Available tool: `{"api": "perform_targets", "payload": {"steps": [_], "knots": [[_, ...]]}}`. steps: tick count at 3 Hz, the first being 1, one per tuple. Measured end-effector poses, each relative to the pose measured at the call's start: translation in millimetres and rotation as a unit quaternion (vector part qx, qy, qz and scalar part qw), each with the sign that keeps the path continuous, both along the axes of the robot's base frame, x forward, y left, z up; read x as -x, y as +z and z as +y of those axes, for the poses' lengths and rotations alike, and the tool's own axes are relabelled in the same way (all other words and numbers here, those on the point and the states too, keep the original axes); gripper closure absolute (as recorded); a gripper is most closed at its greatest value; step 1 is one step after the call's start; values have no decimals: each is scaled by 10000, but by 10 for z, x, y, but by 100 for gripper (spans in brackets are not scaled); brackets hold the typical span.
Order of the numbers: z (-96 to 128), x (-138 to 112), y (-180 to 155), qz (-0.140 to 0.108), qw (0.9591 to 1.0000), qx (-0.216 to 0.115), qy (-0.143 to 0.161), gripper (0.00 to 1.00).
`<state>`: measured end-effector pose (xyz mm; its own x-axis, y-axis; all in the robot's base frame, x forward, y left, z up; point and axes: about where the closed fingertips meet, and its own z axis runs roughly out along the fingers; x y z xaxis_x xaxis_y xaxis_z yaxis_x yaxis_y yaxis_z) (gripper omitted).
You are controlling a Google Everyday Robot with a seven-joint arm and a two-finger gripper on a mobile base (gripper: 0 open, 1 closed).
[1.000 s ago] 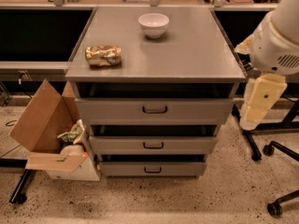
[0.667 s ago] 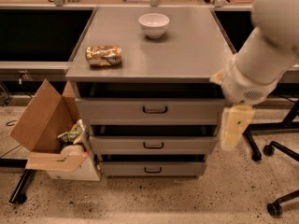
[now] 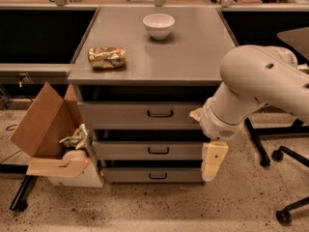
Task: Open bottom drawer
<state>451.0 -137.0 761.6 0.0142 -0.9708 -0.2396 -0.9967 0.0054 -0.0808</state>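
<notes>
Leftward and lower than before, the cream two-finger gripper (image 3: 209,174) now hangs pointing down over the right end of the drawer fronts; its state cannot be told. The grey metal bottom drawer (image 3: 130,175) lies just left of it, its small dark bar handle (image 3: 158,176) further left, level with the tip. Above sit the middle drawer front (image 3: 125,150) and top drawer front (image 3: 116,114). Far left stands an open cardboard box (image 3: 38,124); high above, a white bowl (image 3: 158,25) and gold can (image 3: 106,57).
</notes>
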Motion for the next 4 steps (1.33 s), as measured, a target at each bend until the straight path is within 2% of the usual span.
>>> {"api": "perform_targets", "payload": {"steps": [1, 2, 3, 4], "knots": [[0, 0, -2, 2, 10000, 2, 0, 0], [14, 37, -231, 179, 9997, 189, 40, 0], [-56, 120, -866, 481, 9981, 368, 116, 0], [-22, 278, -1874, 839, 9954, 360, 302, 0]]}}
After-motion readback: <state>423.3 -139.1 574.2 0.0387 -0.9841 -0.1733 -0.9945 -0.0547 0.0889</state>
